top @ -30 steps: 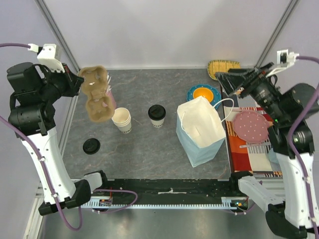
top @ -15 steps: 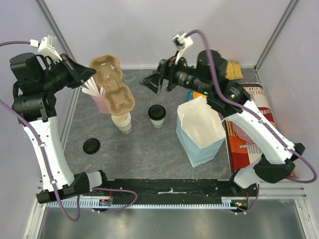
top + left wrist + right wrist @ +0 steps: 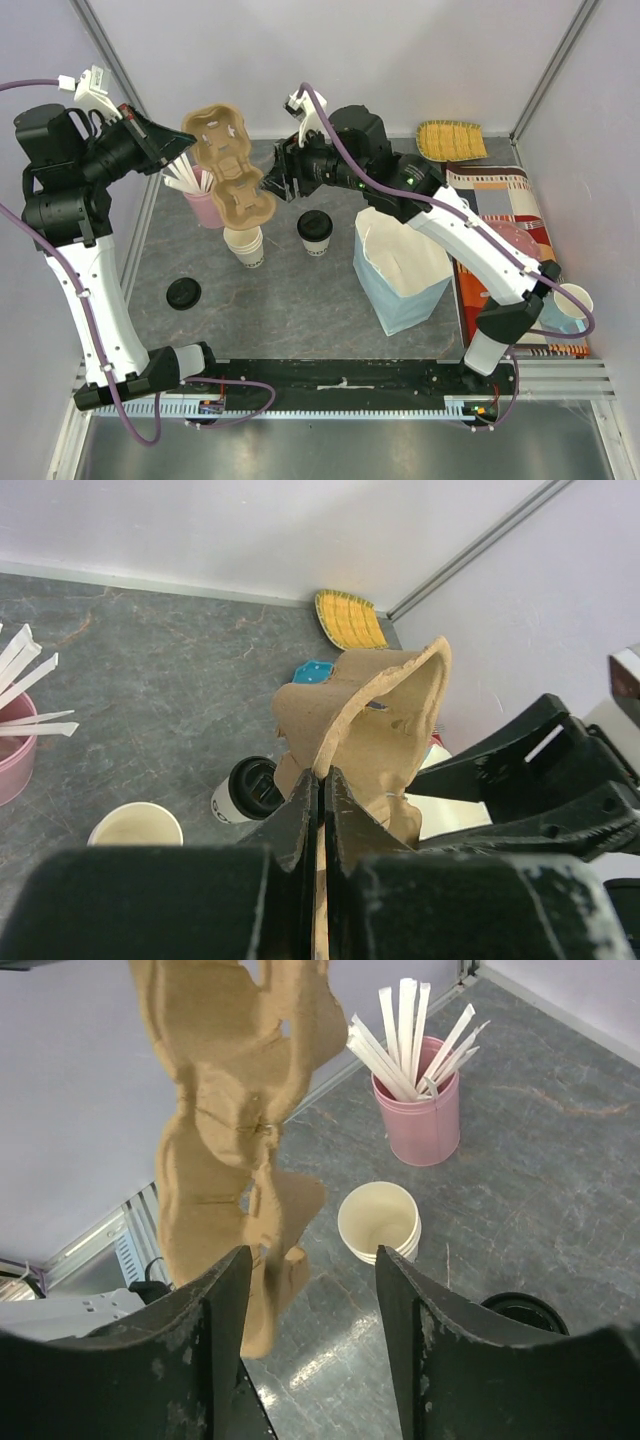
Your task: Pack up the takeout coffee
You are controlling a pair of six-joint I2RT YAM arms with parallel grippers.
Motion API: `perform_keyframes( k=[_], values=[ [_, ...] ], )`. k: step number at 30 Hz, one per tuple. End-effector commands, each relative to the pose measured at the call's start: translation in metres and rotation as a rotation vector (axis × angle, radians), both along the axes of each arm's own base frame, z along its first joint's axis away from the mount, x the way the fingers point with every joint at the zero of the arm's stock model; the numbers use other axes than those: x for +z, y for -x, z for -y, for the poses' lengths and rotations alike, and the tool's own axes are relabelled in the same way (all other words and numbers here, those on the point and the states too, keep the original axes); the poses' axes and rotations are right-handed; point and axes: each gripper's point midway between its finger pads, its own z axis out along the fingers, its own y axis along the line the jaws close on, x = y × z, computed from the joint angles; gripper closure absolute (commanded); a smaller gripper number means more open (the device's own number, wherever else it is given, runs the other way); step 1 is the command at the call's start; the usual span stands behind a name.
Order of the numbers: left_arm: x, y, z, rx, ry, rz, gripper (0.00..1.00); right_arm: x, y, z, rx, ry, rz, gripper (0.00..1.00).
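Since the previous frame, the right claw has moved left, up to the pulp cup carrier. Left claw is clamped on the carrier's near end, holding it aloft. Right claw's jaws stand apart at the other end; contact cannot be told. Takeout coffee stands upright below and just right of the right claw.

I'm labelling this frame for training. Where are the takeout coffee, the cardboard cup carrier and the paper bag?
takeout coffee point(image 3: 314, 225): top view, on its black lid.
cardboard cup carrier point(image 3: 228, 170): top view, on its middle between the wells.
paper bag point(image 3: 398, 300): top view, on its near side wall.
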Motion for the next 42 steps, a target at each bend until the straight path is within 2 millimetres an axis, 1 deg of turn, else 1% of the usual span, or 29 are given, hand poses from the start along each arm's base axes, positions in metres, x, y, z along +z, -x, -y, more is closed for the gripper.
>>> perform_keyframes(
  k=[1, 2, 4, 7, 8, 9, 10, 14, 15, 19, 21, 22, 24, 25, 27, 28, 29, 31, 32, 33, 34, 35, 36, 37, 38, 39, 40, 41, 42],
  values=[
    [0.023, 0.007, 0.007, -0.031, 0.024, 0.058, 0.98, 0.011, 0.003, -0.007, 0.025, -0.016, 0.025, 0.42],
    [0.022, 0.007, 0.007, -0.032, 0.027, 0.056, 0.98, 0.009, 0.001, -0.008, 0.019, -0.013, 0.024, 0.46],
    [0.023, 0.008, 0.008, -0.033, 0.029, 0.056, 0.98, 0.007, -0.001, -0.010, 0.016, -0.011, 0.024, 0.50],
    [0.021, 0.006, 0.007, -0.032, 0.029, 0.051, 0.98, 0.005, -0.002, -0.015, 0.024, -0.016, 0.020, 0.64],
    [0.020, 0.006, 0.007, -0.030, 0.031, 0.049, 0.98, 0.006, -0.001, -0.016, 0.027, -0.022, 0.021, 0.74],
    [0.019, 0.005, 0.006, -0.028, 0.033, 0.042, 0.98, 0.007, 0.000, -0.017, 0.032, -0.026, 0.020, 0.77],
    [0.019, 0.004, 0.007, -0.031, 0.035, 0.043, 0.98, 0.008, 0.000, -0.018, 0.037, -0.030, 0.022, 0.78],
    [0.016, 0.002, 0.007, -0.037, 0.046, 0.033, 0.98, 0.008, 0.001, -0.022, 0.048, -0.038, 0.021, 0.68],
    [0.016, 0.001, 0.007, -0.037, 0.047, 0.030, 0.98, 0.006, 0.002, -0.024, 0.053, -0.036, 0.019, 0.67],
    [0.016, 0.001, 0.008, -0.049, 0.051, 0.028, 0.98, 0.004, -0.004, -0.030, 0.043, -0.039, 0.019, 0.64],
    [0.016, 0.003, 0.009, -0.052, 0.050, 0.032, 0.98, 0.004, -0.005, -0.032, 0.035, -0.040, 0.019, 0.68],
    [0.016, 0.003, 0.009, -0.052, 0.049, 0.031, 0.98, 0.004, -0.007, -0.031, 0.020, -0.039, 0.020, 0.80],
    [0.014, 0.002, 0.009, -0.056, 0.047, 0.028, 0.98, 0.006, -0.010, -0.027, -0.006, -0.036, 0.025, 0.96],
    [0.010, 0.001, 0.009, -0.056, 0.050, 0.018, 0.98, 0.005, -0.013, -0.022, -0.034, -0.021, 0.031, 1.00],
    [0.005, -0.003, 0.008, -0.059, 0.041, 0.015, 0.98, 0.002, -0.018, -0.014, -0.067, 0.000, 0.035, 1.00],
    [-0.001, -0.006, 0.006, -0.053, 0.035, 0.004, 0.98, 0.003, -0.016, -0.007, -0.078, 0.009, 0.035, 1.00],
    [-0.003, -0.007, 0.004, -0.055, 0.010, 0.016, 0.96, 0.003, -0.020, -0.001, -0.096, 0.014, 0.034, 1.00],
    [-0.012, -0.010, 0.005, -0.070, -0.007, 0.007, 0.82, 0.009, -0.022, 0.012, -0.121, 0.017, 0.034, 1.00],
    [-0.015, -0.010, 0.007, -0.092, -0.031, 0.018, 0.77, 0.011, -0.027, 0.021, -0.143, 0.021, 0.041, 1.00],
    [-0.019, -0.011, 0.008, -0.105, -0.044, 0.019, 0.69, 0.013, -0.029, 0.027, -0.155, 0.024, 0.043, 1.00],
    [-0.025, -0.013, 0.009, -0.121, -0.074, 0.026, 0.65, 0.016, -0.028, 0.037, -0.167, 0.027, 0.041, 1.00],
    [-0.028, -0.012, 0.014, -0.148, -0.085, 0.030, 0.60, 0.016, -0.036, 0.048, -0.195, 0.033, 0.044, 1.00],
    [-0.030, -0.012, 0.017, -0.172, -0.097, 0.037, 0.55, 0.016, -0.038, 0.056, -0.212, 0.038, 0.041, 1.00],
    [-0.034, -0.011, 0.019, -0.197, -0.110, 0.042, 0.53, 0.017, -0.037, 0.066, -0.226, 0.039, 0.039, 1.00],
    [-0.034, -0.010, 0.025, -0.224, -0.118, 0.053, 0.49, 0.019, -0.042, 0.077, -0.251, 0.036, 0.040, 1.00],
    [-0.035, -0.009, 0.029, -0.241, -0.128, 0.060, 0.41, 0.021, -0.043, 0.084, -0.268, 0.033, 0.040, 1.00],
    [-0.037, -0.009, 0.031, -0.257, -0.150, 0.073, 0.38, 0.026, -0.040, 0.094, -0.283, 0.024, 0.043, 1.00],
    [-0.039, -0.010, 0.036, -0.269, -0.165, 0.077, 0.35, 0.029, -0.045, 0.104, -0.309, 0.021, 0.047, 1.00],
    [-0.040, -0.010, 0.038, -0.274, -0.181, 0.085, 0.32, 0.031, -0.045, 0.110, -0.320, 0.017, 0.049, 1.00]
  ],
)
